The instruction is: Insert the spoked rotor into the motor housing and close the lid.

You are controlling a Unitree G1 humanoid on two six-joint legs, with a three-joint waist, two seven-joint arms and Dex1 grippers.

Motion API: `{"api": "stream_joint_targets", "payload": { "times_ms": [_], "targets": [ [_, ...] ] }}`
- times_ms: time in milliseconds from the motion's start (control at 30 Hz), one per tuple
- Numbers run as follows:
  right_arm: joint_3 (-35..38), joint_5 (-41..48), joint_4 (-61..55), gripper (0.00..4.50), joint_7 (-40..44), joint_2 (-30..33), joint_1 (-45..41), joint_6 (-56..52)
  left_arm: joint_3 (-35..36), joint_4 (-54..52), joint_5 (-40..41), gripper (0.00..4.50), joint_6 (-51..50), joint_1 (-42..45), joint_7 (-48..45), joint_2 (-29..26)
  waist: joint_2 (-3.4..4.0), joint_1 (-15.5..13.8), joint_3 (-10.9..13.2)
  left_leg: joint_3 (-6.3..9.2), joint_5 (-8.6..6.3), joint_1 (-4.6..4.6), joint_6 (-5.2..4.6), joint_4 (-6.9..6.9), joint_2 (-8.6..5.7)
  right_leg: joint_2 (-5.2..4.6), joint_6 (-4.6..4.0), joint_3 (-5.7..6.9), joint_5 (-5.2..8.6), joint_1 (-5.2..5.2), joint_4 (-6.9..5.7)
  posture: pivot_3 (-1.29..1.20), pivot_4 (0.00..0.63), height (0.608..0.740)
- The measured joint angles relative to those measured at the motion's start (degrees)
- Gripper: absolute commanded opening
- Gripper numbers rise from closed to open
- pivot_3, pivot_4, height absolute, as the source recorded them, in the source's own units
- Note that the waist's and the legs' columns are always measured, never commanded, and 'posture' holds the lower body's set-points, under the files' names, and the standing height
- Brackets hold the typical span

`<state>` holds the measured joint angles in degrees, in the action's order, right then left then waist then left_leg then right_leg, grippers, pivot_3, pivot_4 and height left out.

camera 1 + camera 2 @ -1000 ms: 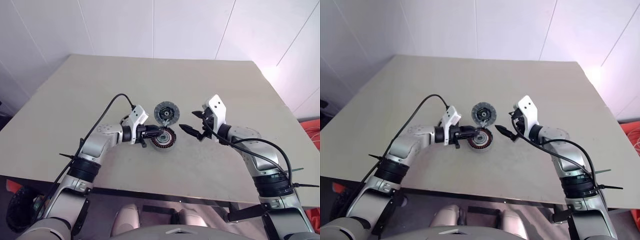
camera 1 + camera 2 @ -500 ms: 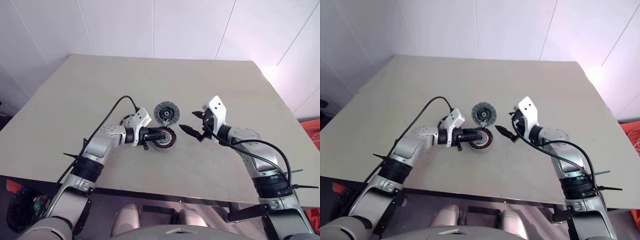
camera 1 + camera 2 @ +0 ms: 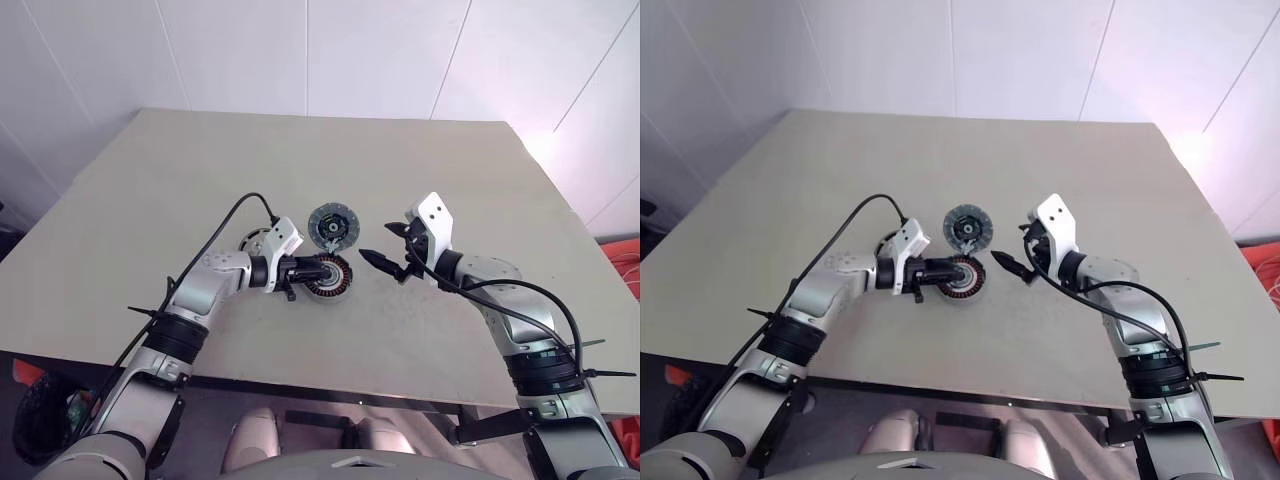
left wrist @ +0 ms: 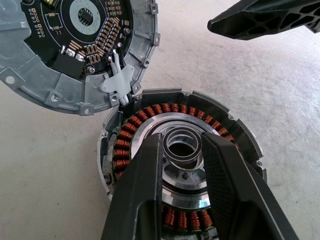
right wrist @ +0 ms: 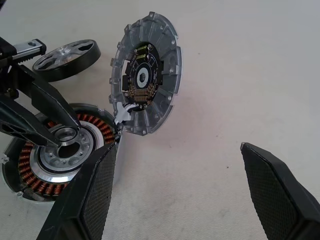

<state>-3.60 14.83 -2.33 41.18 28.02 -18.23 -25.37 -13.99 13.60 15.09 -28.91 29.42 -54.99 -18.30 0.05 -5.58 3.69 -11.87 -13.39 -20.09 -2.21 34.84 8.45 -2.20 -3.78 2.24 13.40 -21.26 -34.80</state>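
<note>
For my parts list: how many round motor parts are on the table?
3: the housing under the left gripper, the lid just behind it, the rotor behind the left wrist.

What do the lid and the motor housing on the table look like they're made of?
The lid: likely cast metal, matte silver-grey, with notched edges, screw holes and a dark circuit board in its centre. The motor housing: dull grey metal shell, probably aluminium, ringing copper-coloured wire windings and a shiny machined steel-like hub.
</note>
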Motion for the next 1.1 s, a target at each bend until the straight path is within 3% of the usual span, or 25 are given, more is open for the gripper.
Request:
{"api": "stream_joint_targets", "payload": {
  "times_ms": [1100],
  "targets": [
    [0.01,-0.01,0.05,4.50,-0.42,-0.03,0.00,0.40,0.00,1.37,-0.50,1.21,0.57,0.57,-1.47,0.74,0.01,0.00,0.01,0.00,0.00,0.00,0.00,-0.05,-0.01,-0.02,-0.02,0.03,0.01,0.00,0.03,0.00,0.000,0.740]
  ]
}}
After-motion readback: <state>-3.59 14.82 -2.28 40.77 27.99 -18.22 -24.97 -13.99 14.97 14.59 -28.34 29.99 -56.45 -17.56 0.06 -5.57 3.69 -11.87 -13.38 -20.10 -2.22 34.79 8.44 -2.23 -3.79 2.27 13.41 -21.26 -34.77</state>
